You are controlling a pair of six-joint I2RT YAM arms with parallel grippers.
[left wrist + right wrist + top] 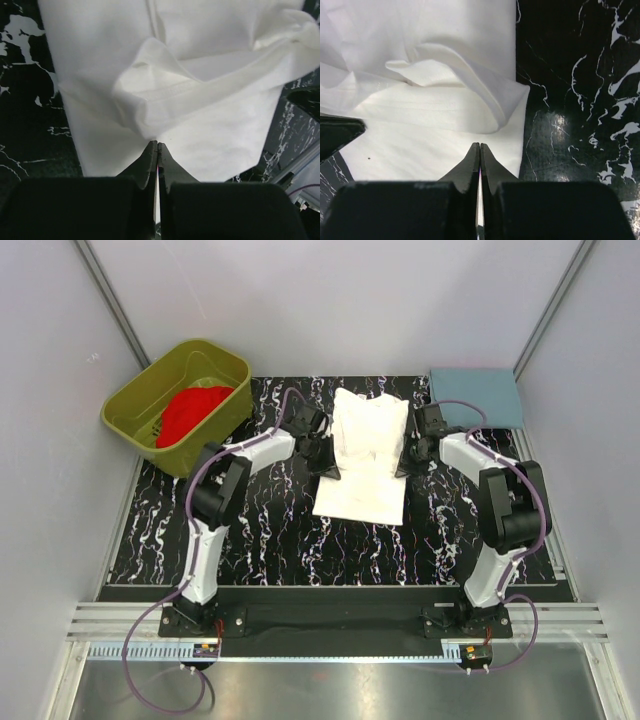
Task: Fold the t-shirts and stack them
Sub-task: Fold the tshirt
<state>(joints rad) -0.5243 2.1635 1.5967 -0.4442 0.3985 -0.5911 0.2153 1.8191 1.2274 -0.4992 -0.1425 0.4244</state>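
1. Top view: the white shirt (365,455) lies mid-table, its long axis running away from the arm bases. The left gripper (325,453) is at its left edge and the right gripper (408,453) at its right edge, both about halfway along, so each arm has its own side. The red shirt (192,412) sits in the tub (128,412), far left and well apart.
2. Room, same view: there is bare table (260,530) on the near side of the hem. A blue pad (475,398) lies just beyond the right gripper.
3. Left wrist: the jaws are clenched tight, and a rolled fold of shirt (210,125) runs straight into the tips. It looks pinched.
4. Right wrist: the jaws are pressed together over the shirt's edge (420,115), with a raised fold just ahead of the tips. I cannot tell whether any cloth is caught. Dark table lies to the right.
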